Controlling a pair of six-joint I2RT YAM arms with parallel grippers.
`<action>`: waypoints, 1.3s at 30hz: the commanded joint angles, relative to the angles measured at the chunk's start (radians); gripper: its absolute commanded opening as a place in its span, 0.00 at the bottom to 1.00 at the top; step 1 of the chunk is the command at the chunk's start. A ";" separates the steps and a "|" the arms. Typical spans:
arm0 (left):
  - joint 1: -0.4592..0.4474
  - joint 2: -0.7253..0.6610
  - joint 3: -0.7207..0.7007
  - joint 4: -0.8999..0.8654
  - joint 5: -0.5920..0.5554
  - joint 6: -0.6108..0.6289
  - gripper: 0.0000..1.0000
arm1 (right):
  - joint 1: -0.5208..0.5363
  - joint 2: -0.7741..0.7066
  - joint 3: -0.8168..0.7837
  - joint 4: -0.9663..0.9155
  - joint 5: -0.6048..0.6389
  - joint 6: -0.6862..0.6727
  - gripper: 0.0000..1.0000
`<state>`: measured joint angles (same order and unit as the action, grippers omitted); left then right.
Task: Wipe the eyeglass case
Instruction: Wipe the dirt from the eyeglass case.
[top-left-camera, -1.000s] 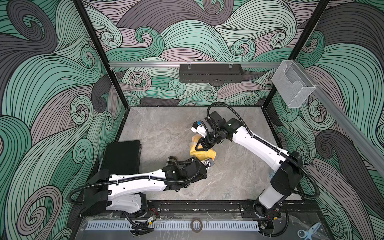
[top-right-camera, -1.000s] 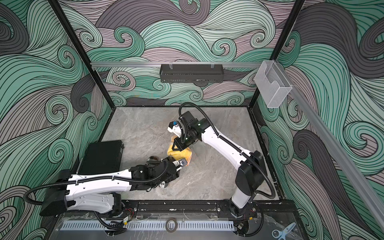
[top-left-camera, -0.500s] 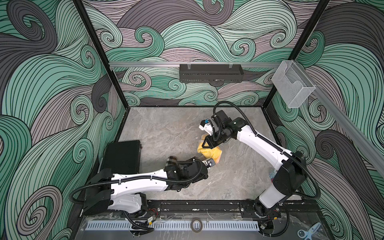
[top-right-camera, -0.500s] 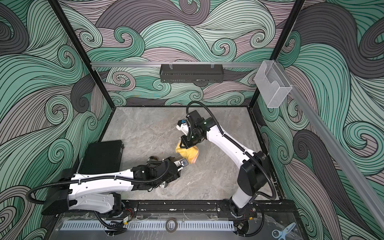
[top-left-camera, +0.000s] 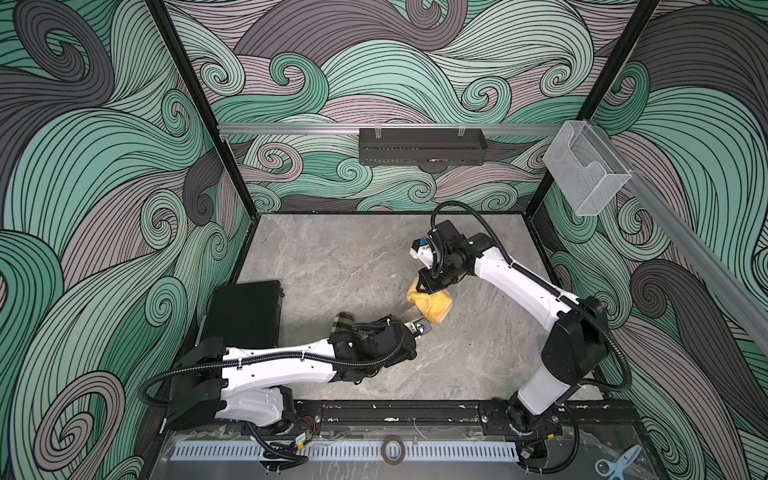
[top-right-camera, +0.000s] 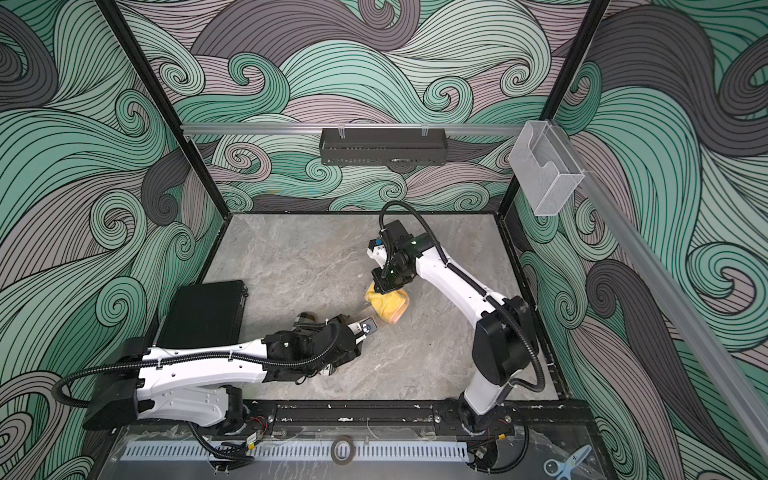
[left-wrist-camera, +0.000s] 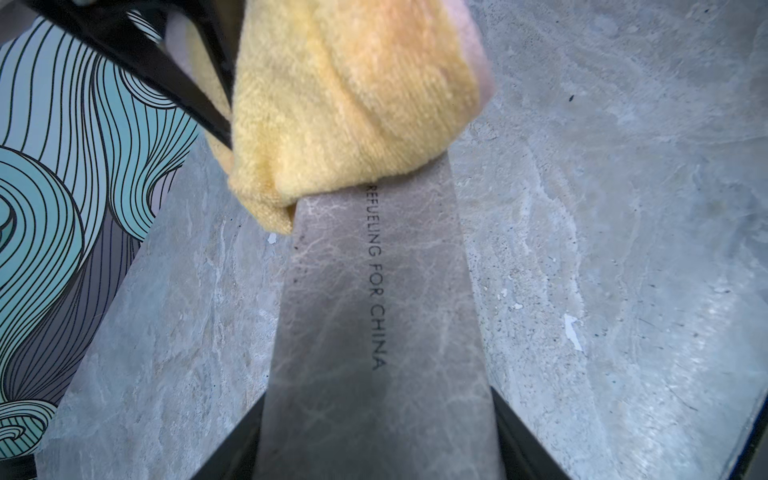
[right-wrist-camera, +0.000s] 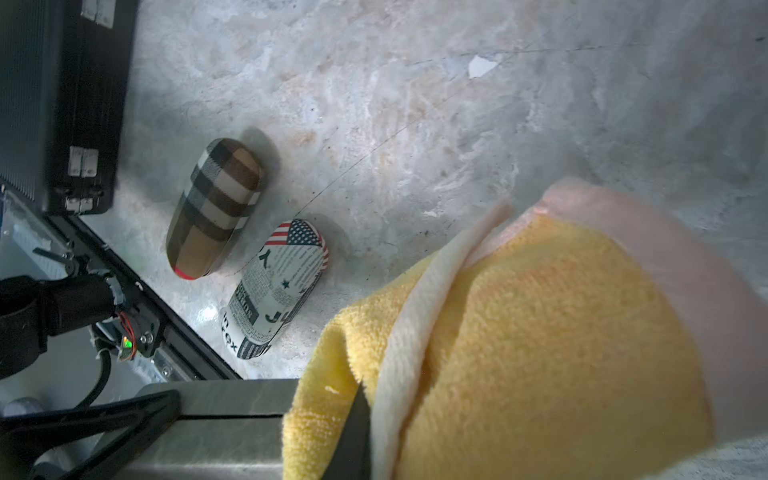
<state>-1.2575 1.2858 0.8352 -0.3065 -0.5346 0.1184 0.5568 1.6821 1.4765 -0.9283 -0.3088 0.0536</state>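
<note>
left gripper (left-wrist-camera: 376, 436) clamped on near end of the grey-brown leather eyeglass case (left-wrist-camera: 374, 291), a jaw on each long side. Case runs straight out from it, over the middle of the grey marble tabletop (top-left-camera: 332, 257); can't tell if it touches. right gripper (top-left-camera: 430, 288) pinched shut on the folded yellow microfibre cloth (top-left-camera: 432, 306), which covers the case's far end.

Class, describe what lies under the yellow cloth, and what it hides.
The grey eyeglass case runs under the yellow cloth. Most of its length and its printed lettering show. One end is covered, so its shape and any further print cannot be seen.
</note>
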 joint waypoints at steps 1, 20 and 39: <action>-0.002 -0.010 0.024 0.050 -0.050 -0.027 0.47 | 0.048 -0.026 0.000 -0.006 -0.082 -0.013 0.00; -0.002 -0.045 -0.011 0.073 -0.064 -0.055 0.47 | 0.040 -0.024 -0.069 -0.014 0.098 0.015 0.00; -0.002 -0.055 -0.015 0.065 -0.085 -0.081 0.47 | 0.064 -0.042 -0.088 0.057 -0.072 0.019 0.00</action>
<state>-1.2579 1.2713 0.8021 -0.2985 -0.5575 0.0601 0.6495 1.6711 1.4220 -0.8230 -0.5320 0.0597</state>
